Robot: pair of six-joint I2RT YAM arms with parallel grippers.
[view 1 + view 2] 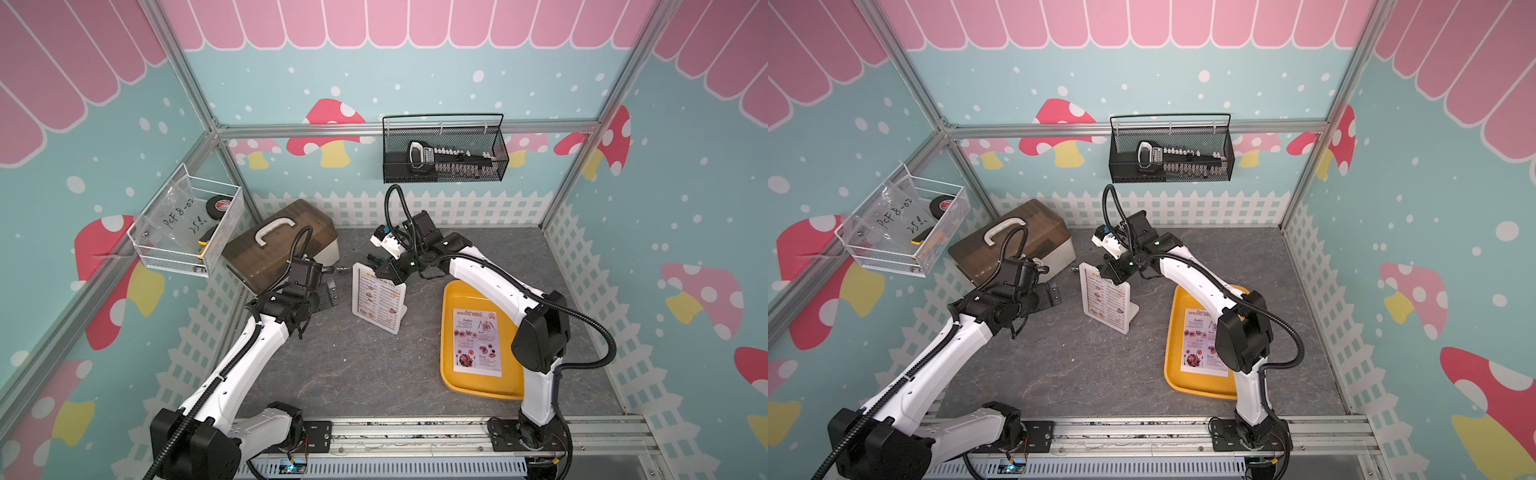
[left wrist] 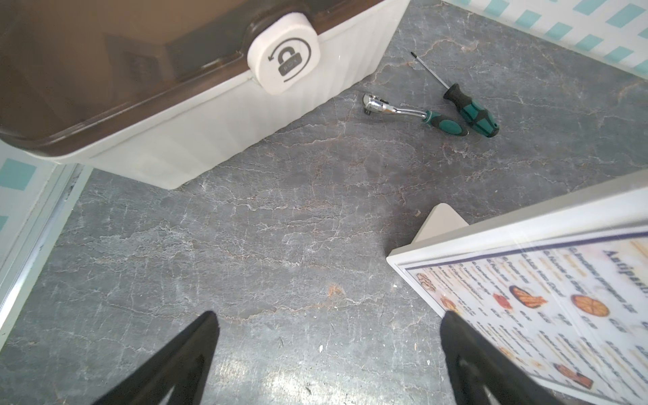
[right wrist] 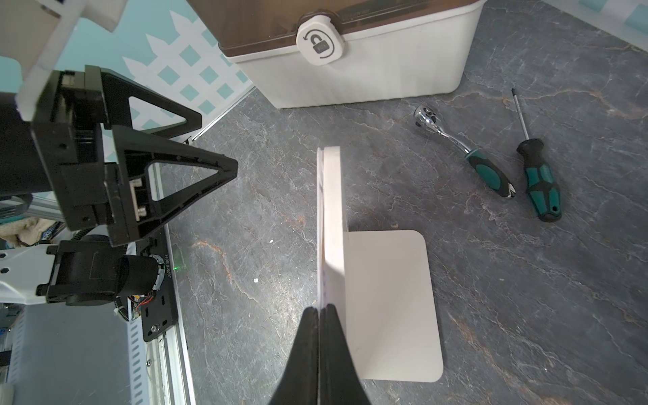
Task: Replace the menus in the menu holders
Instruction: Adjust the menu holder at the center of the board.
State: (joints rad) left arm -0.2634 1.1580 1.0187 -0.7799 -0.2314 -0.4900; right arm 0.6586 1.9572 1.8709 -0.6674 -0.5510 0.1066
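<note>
Jaws of the right gripper (image 3: pixel 319 310) are pressed together at the top edge of the menu holder (image 1: pixel 390 329), though whether they pinch the sheet cannot be told; the left gripper (image 2: pixel 328 317) is spread wide on nothing, just left of the holder.

Mid-table, the holder stands upright with its long axis vertical, its printed face turned near-left and its flat foot running out behind to the right; inside is the DIM SUM INN menu (image 1: pixel 378 301), heading uppermost. On the right, the yellow tray (image 1: pixel 469 388) holds the SPECIAL MENU sheet (image 1: pixel 477 343) lying flat, long axis near-to-far, heading at the far end. At far left the brown-lidded box (image 1: pixel 282 245) is closed. A black mesh basket (image 1: pixel 444 174) on the far wall holds 1 tool rack, and the white wire basket (image 1: pixel 226 232) on the left wall holds 1 tape roll (image 1: pixel 220 204) and a clear bag (image 1: pixel 178 220).
</note>
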